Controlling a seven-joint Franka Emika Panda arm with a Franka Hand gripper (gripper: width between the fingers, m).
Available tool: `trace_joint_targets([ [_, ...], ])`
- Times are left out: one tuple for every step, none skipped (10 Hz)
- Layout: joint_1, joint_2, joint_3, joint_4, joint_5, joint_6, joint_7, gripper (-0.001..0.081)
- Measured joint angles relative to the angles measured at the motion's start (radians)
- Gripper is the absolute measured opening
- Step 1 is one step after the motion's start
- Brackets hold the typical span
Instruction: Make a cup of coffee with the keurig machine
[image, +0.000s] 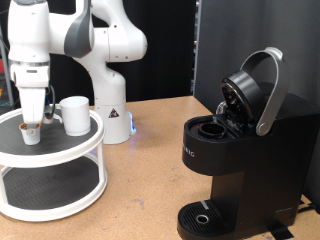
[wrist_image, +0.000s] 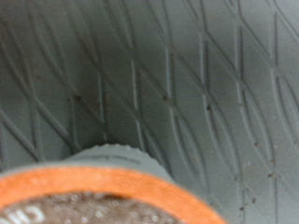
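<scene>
- Exterior view: we see the white Panda arm's hand (image: 33, 118) lowered onto the top shelf of a round white two-tier stand (image: 50, 160) at the exterior view's left, its fingers coming down around a tiny white pod with a brown top (image: 32, 132).
- We cannot tell from this view whether the fingers have closed on the pod or only flank it.
- A plain white ceramic mug (image: 75, 115) stands on the same shelf, just beside the hand on its right and apart from it.
- A large black boxy Keurig machine (image: 240, 160) sits on the brown wooden tabletop (image: 140, 200) at the exterior view's right, well apart from the stand, its lid with the silver-grey handle band tipped open and its round base bare.
- We judge the step in hand to be picking up the pod; the mug is not yet under the spout.
- Small white lettering on the machine's front is too small to read.
- Wrist view: an orange-brown pod rim (wrist_image: 93, 191) fills the frame edge, blurred, over a grey diamond-patterned surface (wrist_image: 187, 84); no fingers show.
</scene>
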Motion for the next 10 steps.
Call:
trace_joint_targets([
  [0.000,0.008,0.000,0.000,0.000,0.005,0.001,0.0678],
  [0.000,0.014,0.000,0.000,0.000,0.008,0.001,0.0541],
  [0.000,0.014,0.001,0.002,0.000,0.010,0.002,0.0541],
  [0.000,0.014,0.001,0.003,0.000,0.009,0.002,0.0450],
  [0.000,0.014,0.003,0.005,0.000,0.002,0.002,0.0450],
  [0.002,0.011,0.006,0.010,0.010,-0.022,0.002,0.0450],
  [0.006,0.000,0.008,0.020,0.032,-0.067,-0.004,0.0450],
  [0.014,-0.022,0.010,0.035,0.065,-0.124,-0.021,0.0450],
  [0.023,-0.054,0.012,0.052,0.103,-0.183,-0.043,0.0450],
  [0.028,-0.092,0.016,0.070,0.128,-0.232,-0.060,0.0450],
])
